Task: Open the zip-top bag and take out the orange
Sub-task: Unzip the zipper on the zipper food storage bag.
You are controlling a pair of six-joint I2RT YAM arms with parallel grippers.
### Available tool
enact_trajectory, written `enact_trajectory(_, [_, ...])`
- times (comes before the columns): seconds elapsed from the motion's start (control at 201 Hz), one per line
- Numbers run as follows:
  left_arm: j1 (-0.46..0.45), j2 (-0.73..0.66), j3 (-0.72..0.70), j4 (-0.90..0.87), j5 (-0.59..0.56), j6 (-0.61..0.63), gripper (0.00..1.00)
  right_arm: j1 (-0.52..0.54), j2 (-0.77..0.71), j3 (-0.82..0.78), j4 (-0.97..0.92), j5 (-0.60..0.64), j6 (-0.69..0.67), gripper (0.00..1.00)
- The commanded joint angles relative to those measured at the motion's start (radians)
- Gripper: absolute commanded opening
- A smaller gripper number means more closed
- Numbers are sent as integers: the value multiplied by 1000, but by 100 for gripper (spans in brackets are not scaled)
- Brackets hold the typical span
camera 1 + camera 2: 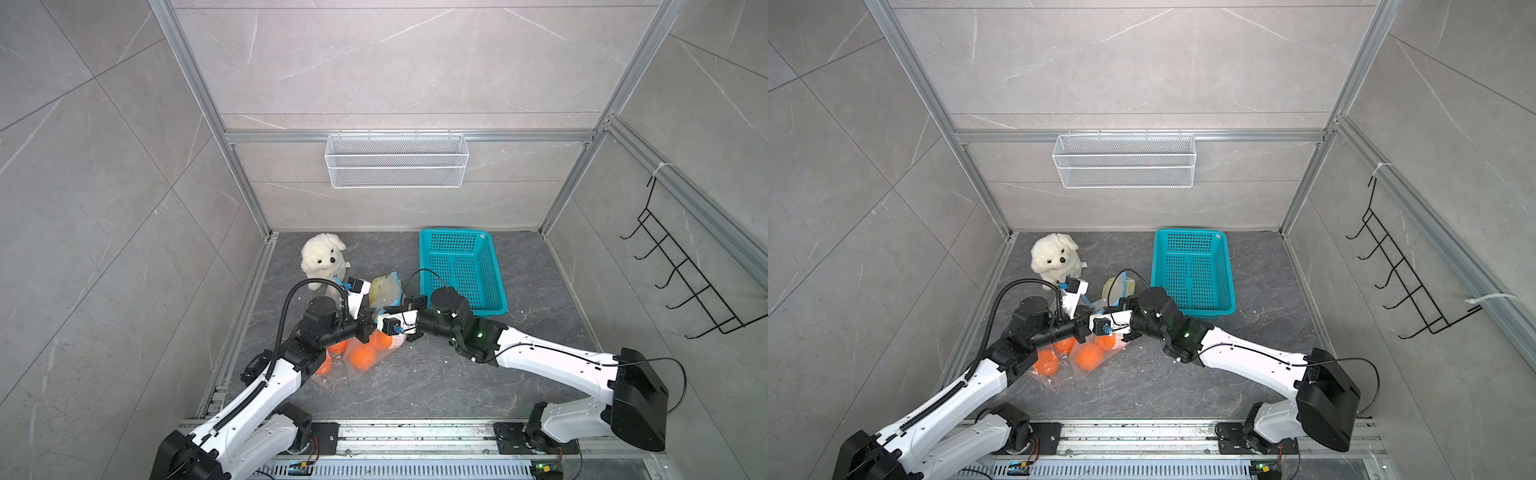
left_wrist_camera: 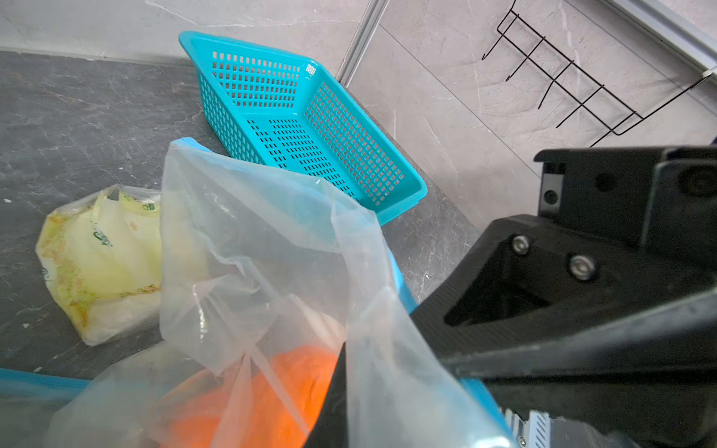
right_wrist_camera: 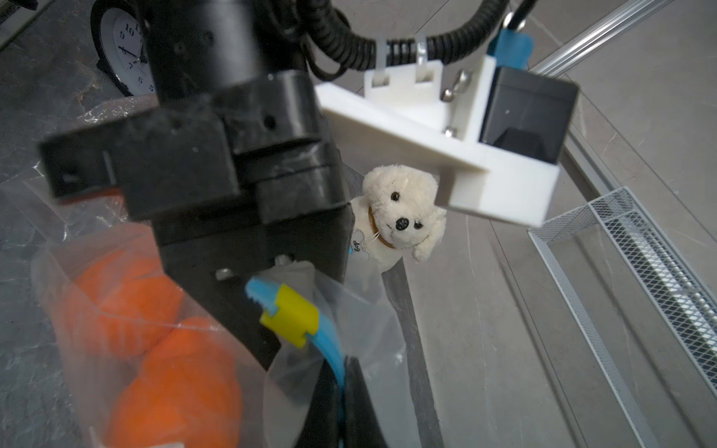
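The clear zip-top bag (image 1: 353, 374) lies at the middle of the floor, its mouth end lifted between both grippers. Several oranges are inside it, plain in both top views and two (image 3: 174, 388) close in the right wrist view. My left gripper (image 1: 366, 323) is shut on the bag's zip end, right by the yellow slider (image 3: 289, 320). Film drapes over one of its fingers (image 2: 329, 395). Facing it, my right gripper (image 3: 343, 364) is shut on the blue zip strip (image 3: 329, 349) just past the slider.
A teal basket (image 1: 461, 270) stands at the back right. A white plush dog (image 1: 322, 259) sits at the back left. A yellowish crumpled bag (image 2: 101, 263) lies just behind the grippers. A clock (image 3: 124, 50) stands beyond the left arm. A white wire shelf (image 1: 397, 160) hangs on the back wall.
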Motion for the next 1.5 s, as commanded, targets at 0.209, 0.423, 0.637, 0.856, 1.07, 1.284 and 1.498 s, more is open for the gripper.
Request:
enact_trajectory(0.209, [54,110,90,35,-122,99,24,-63,59,400,-527,-46,113,0])
enact_trajectory(0.423, [132,67,53,160,-73,77,98,-90,151,479,-608,-34,166,0])
enact_trajectory(0.637, [117,-115,-49,247,-33,133,100,-127,220,568,-689,-135,275,0])
enact_trajectory(0.856, [50,-42,-38,288,-25,205,100,-175,225,581,-718,-249,320,0])
enact_trajectory(1.07, [-14,68,32,299,-133,271,96,-185,162,490,-669,-321,318,0])
enact_trajectory(1.284, [-14,107,31,354,-44,270,34,-211,149,452,-663,-347,316,0])
enact_trajectory(1.498, [-11,90,12,359,-39,260,0,-225,111,401,-599,-337,296,18])
